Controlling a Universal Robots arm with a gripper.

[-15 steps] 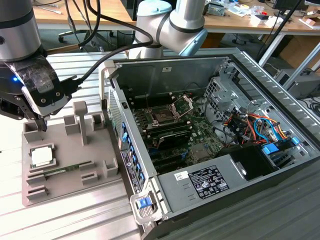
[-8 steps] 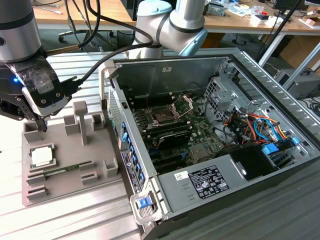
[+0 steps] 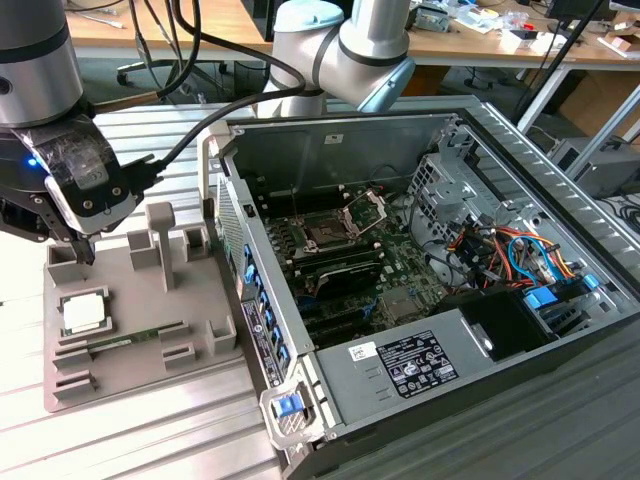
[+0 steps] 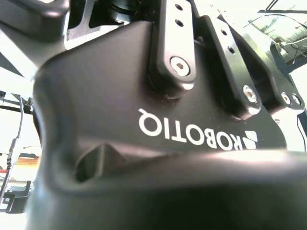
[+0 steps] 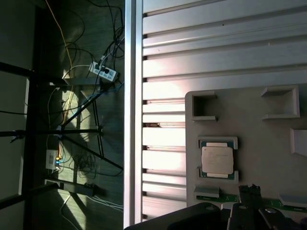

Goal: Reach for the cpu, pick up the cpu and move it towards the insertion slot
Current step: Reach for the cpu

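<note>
The cpu [image 3: 85, 312] is a small silvery-white square lying flat in a recess near the corner of the grey tray [image 3: 130, 290], at the exterior view's left. My gripper [image 3: 82, 250] hangs just above the tray's back corner, a short way behind the cpu and apart from it, holding nothing. In the first wrist view the cpu [image 5: 217, 159] lies on the tray [image 5: 259, 129] close to the dark gripper tip [image 5: 249, 194]. The insertion slot [image 3: 325, 232], with a dark centre and a raised metal frame, sits on the green board inside the open computer case.
Raised grey blocks [image 3: 160, 235] stand on the tray beside the gripper. A memory stick [image 3: 135, 338] lies in a tray groove. The case wall [image 3: 235, 215] rises between tray and slot. Cables [image 3: 500, 250] fill the case's right side. The ribbed table's edge [image 5: 128, 115] drops to the floor.
</note>
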